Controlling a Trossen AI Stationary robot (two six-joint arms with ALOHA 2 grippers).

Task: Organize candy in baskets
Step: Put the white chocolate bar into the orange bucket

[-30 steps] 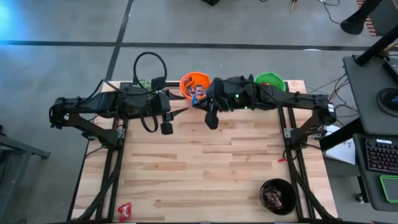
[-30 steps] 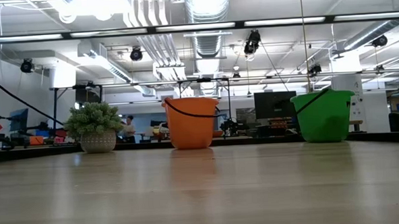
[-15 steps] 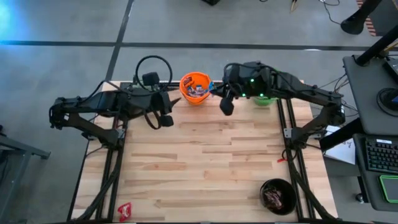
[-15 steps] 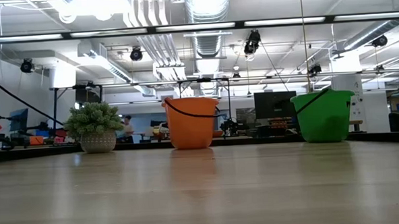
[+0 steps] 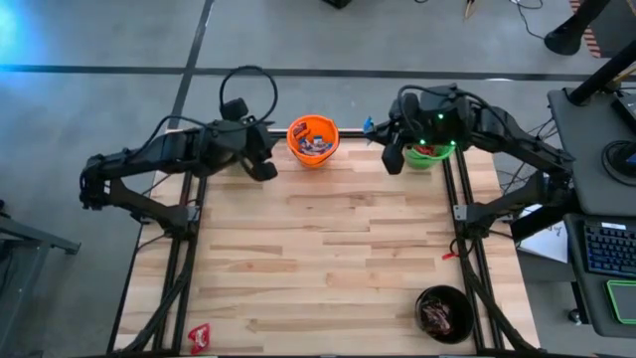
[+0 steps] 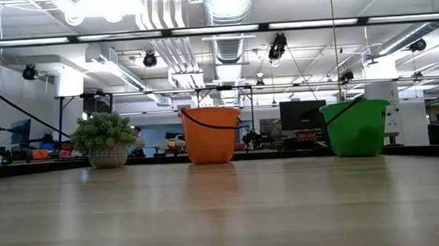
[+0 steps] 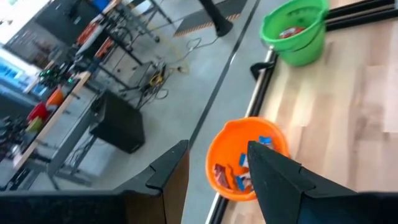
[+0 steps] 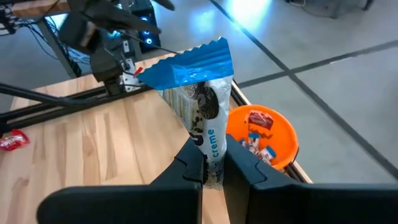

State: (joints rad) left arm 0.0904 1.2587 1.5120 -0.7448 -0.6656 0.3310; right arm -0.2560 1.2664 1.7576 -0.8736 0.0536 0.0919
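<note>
Blue-and-white candy (image 8: 205,109) pinched in right end effector (image 8: 213,163).

green basket (image 5: 431,142): partly hidden under right arm | black basket (image 5: 444,313): contents too small, possibly dark wrappers | held candy (image 8: 205,118): lower end hidden between fingers

plant (image 6: 104,140): far table edge, left | keyboard (image 5: 609,246): desk beside wooden table (image 5: 328,259)

Right pincer (image 5: 394,159) moved from orange basket (image 5: 312,139) toward green basket (image 5: 429,151).
</note>
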